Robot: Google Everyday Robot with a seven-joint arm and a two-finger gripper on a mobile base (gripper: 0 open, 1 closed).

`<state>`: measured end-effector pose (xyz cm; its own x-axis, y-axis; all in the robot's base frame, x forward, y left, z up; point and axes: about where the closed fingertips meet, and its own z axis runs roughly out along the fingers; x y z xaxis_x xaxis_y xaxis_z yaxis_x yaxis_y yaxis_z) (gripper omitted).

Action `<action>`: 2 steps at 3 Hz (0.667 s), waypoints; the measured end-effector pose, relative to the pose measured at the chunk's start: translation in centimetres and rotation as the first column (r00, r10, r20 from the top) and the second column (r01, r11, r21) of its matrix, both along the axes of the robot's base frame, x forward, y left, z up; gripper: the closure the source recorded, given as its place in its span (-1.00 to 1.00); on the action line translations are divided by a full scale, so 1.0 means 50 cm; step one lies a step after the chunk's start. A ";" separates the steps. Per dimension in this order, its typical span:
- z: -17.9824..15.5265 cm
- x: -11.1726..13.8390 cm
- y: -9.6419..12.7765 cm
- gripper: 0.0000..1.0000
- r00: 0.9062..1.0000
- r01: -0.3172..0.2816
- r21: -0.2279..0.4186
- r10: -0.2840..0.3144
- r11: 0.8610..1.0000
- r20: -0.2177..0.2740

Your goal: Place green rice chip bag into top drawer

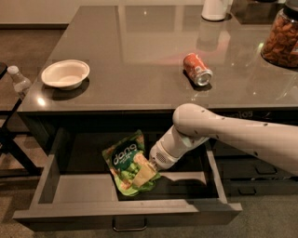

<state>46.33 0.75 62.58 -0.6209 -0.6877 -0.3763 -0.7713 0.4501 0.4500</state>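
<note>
The green rice chip bag is a light-green pouch with a dark round logo. It is inside the open top drawer, over the middle of the drawer's grey floor, tilted with its logo facing up. My gripper reaches down into the drawer from the right on a white arm. It is shut on the bag's lower right corner. The drawer is pulled far out below the counter edge.
On the grey counter lie an orange soda can on its side, a white bowl, a jar of snacks and a white container. A water bottle stands at the left. Narrower drawers are at the right.
</note>
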 end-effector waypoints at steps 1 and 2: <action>-0.018 -0.020 0.008 1.00 1.000 -0.013 -0.001 0.013 1.000 -0.026; -0.018 -0.020 0.008 0.63 1.000 -0.013 -0.001 0.013 1.000 -0.026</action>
<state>45.32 1.16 61.66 -0.6217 -0.6958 -0.3597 -0.7650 0.4408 0.4695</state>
